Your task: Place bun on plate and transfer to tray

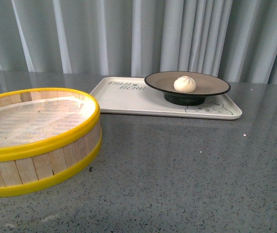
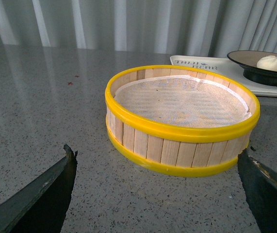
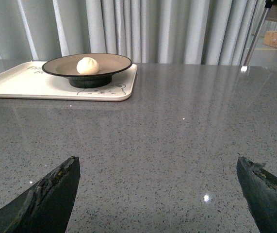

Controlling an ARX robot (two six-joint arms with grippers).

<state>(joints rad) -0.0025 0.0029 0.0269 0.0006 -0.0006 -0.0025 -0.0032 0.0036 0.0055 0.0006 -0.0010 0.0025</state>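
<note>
Grey speckled table (image 1: 177, 170), curtains (image 1: 128, 34) behind; left gripper (image 2: 157, 194) and right gripper (image 3: 157, 194) released

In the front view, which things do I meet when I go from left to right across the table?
Steamer → tray → plate, which stands on the tray's right part and holds the bun.
</note>
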